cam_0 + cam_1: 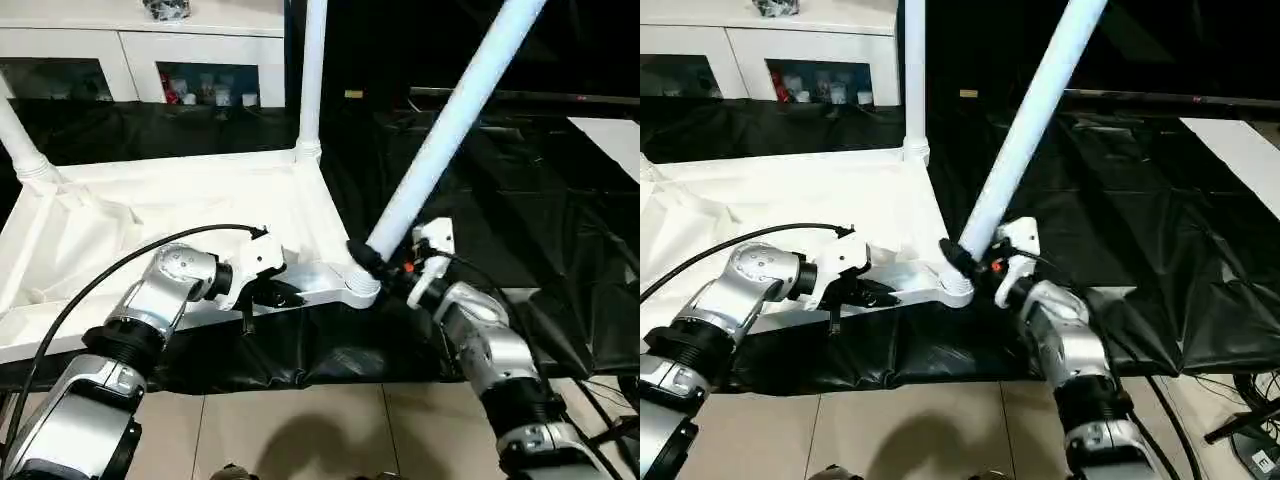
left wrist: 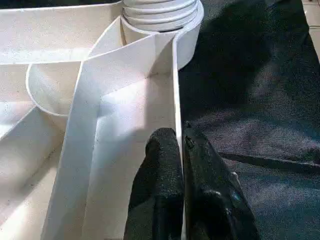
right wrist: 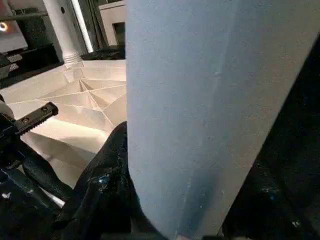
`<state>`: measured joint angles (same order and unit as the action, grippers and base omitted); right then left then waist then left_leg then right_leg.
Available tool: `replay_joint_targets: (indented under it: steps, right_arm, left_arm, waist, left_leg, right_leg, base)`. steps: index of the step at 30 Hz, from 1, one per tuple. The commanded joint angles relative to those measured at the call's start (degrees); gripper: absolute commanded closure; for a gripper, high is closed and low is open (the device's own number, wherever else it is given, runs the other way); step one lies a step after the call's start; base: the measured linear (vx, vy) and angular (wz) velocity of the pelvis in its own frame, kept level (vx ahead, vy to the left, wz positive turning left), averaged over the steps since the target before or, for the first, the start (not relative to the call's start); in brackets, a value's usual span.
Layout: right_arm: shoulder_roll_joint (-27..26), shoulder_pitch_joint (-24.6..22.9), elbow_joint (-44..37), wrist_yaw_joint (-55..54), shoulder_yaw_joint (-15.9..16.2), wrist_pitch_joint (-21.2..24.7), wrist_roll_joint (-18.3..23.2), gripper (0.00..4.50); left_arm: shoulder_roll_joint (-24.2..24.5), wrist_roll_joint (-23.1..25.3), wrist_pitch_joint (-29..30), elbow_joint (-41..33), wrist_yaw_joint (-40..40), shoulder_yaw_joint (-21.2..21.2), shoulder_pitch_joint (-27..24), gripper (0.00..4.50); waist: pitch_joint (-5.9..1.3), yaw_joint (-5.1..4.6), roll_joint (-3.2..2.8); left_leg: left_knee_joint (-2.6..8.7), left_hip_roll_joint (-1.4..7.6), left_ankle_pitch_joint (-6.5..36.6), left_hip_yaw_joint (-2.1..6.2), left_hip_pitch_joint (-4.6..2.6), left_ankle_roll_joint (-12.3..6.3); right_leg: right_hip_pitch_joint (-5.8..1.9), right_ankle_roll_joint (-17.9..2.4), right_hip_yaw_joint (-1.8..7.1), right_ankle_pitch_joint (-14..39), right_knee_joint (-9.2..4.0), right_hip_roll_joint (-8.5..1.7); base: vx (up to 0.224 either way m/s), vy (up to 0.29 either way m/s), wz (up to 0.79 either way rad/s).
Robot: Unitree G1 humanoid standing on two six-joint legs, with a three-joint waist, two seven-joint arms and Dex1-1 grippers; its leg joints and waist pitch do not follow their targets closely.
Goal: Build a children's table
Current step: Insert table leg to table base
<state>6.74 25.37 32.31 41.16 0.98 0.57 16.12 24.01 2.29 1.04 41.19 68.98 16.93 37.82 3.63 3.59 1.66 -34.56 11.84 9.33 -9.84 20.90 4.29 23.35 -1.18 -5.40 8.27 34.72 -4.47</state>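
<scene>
The children's table top [image 1: 150, 215] lies upside down on the black-draped table, its ribs facing up. Two white legs stand in its far corners: one on the right [image 1: 312, 80] and one on the left [image 1: 20, 150]. My right gripper [image 1: 368, 258] is shut on the lower end of a third leg [image 1: 450, 120]. That leg leans up and to the right, with its foot at the near right corner socket [image 1: 358, 290]. My left gripper [image 2: 179, 140] is shut on the thin near rim of the top, just left of that socket. How deep the foot sits is hidden.
A white glass-door cabinet [image 1: 140, 60] stands behind the work. Black cloth [image 1: 520, 190] covers the big table and hangs over its near edge above the tiled floor [image 1: 330, 430]. A white panel [image 1: 610, 135] lies at the far right, and a black cable [image 1: 90, 290] loops over my left forearm.
</scene>
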Motion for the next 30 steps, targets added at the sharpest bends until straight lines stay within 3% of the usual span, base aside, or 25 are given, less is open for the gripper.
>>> replay_joint_targets:
  steps: [1, 9, 14, 23, 30]
  right_arm:
    - [1.0, -1.2, 2.3, -0.7, 1.9, 0.3, -3.9, 2.61]
    - [2.0, -1.8, 1.6, 2.1, 4.2, -0.8, -5.0, 2.61]
    - [2.7, -2.2, 0.6, 3.8, 5.3, -1.2, -5.4, 2.61]
    - [4.1, 0.2, 3.2, 9.1, 7.2, 2.2, -5.8, 2.61]
    - [6.3, 2.8, 6.3, 18.9, 9.8, 4.1, -5.4, 2.61]
  left_arm:
    - [-0.6, -0.5, -0.8, -0.4, -0.5, -0.7, 1.2, 4.5]
    - [-1.0, -0.3, -1.4, 0.3, -0.6, -0.6, 1.6, 4.5]
    - [-0.9, 0.3, -2.0, 0.7, -1.0, -0.3, 1.6, 4.5]
    - [-0.5, 0.3, -2.8, 1.0, 1.5, 0.2, 2.3, 4.5]
    - [1.8, 0.5, -3.1, -0.9, 6.1, 1.2, 2.7, 4.5]
  waist:
    - [-4.07, -0.2, -0.38]
    - [-3.93, -0.36, -0.17]
    - [-4.02, -0.36, -0.24]
    - [-4.07, -0.33, -0.39]
    - [-4.12, -0.21, -0.03]
  left_leg:
    - [4.37, 1.14, 20.5, 0.59, -0.99, 0.17]
    - [4.29, 1.1, 21.7, 0.65, -1.24, 0.05]
    - [4.45, 1.24, 21.4, 0.63, -1.14, -0.17]
    - [4.43, 1.23, 21.7, 0.73, -1.21, -0.27]
    - [4.75, 1.64, 22.9, 0.87, -1.19, 0.18]
  right_leg:
    - [-2.25, -6.9, 2.56, 30.0, -5.79, -4.01]
    - [-2.03, -6.0, 2.39, 32.6, -6.2, -4.03]
    - [-2.19, -6.8, 2.47, 30.1, -6.01, -4.0]
    - [-2.31, -7.2, 2.42, 30.2, -6.01, -4.0]
    - [-2.33, -8.2, 2.47, 28.1, -5.64, -4.05]
  base:
    - [0.0, 0.0, 0.0]
    - [0.0, 0.0, 0.0]
    - [0.0, 0.0, 0.0]
    - [0.0, 0.0, 0.0]
    - [0.0, 0.0, 0.0]
